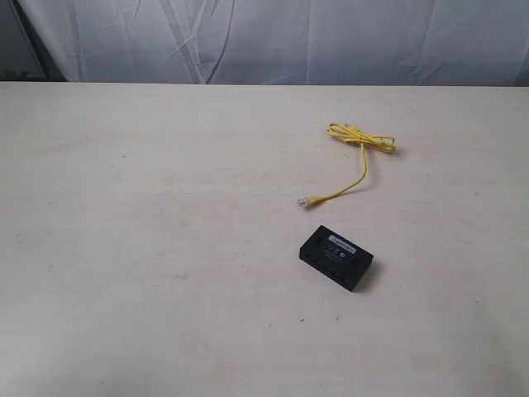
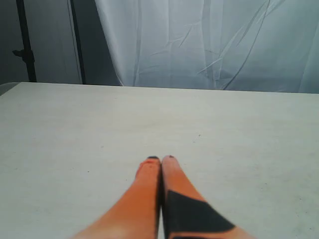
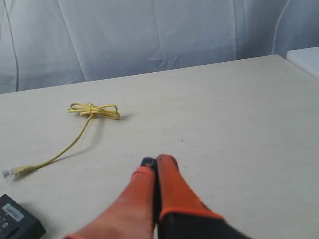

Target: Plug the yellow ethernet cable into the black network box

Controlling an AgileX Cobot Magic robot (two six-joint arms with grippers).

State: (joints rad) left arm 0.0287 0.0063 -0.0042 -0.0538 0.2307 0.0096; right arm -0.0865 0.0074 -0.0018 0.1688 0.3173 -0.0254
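The yellow ethernet cable (image 1: 357,161) lies on the table right of centre, its far end bundled in a small loop (image 1: 361,137) and a clear plug (image 1: 301,201) at its near end. Just in front of that plug sits the black network box (image 1: 336,258), white label up. The right wrist view shows the cable (image 3: 75,142), its plug (image 3: 8,173) and a corner of the box (image 3: 17,222) beside my right gripper (image 3: 155,162), which is shut and holds nothing. My left gripper (image 2: 160,159) is shut over bare table, away from both objects. Neither gripper shows in the exterior view.
The pale wooden table (image 1: 149,248) ends at a far edge backed by a white curtain (image 1: 273,37). A dark stand pole (image 2: 22,42) stands beyond the table in the left wrist view. A white surface (image 3: 306,59) adjoins the table in the right wrist view.
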